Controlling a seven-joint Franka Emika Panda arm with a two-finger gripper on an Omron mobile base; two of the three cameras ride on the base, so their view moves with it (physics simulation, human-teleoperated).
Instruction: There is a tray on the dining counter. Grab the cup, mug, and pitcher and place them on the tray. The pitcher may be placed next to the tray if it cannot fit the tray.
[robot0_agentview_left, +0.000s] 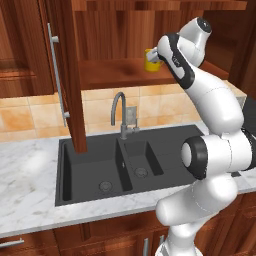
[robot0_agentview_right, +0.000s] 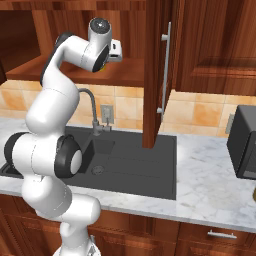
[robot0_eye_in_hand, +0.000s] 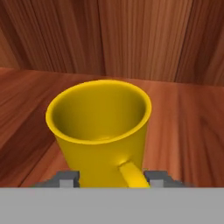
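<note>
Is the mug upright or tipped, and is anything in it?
Upright and empty. The mug stands on the cabinet shelf with its mouth facing up, and the hand view looks into a bare yellow interior; its handle points toward the camera.

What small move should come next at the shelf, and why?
Probably close the end effector on the mug: the hand view shows the mug upright on the cabinet shelf, sitting between the two fingertips with its handle toward the camera.
</note>
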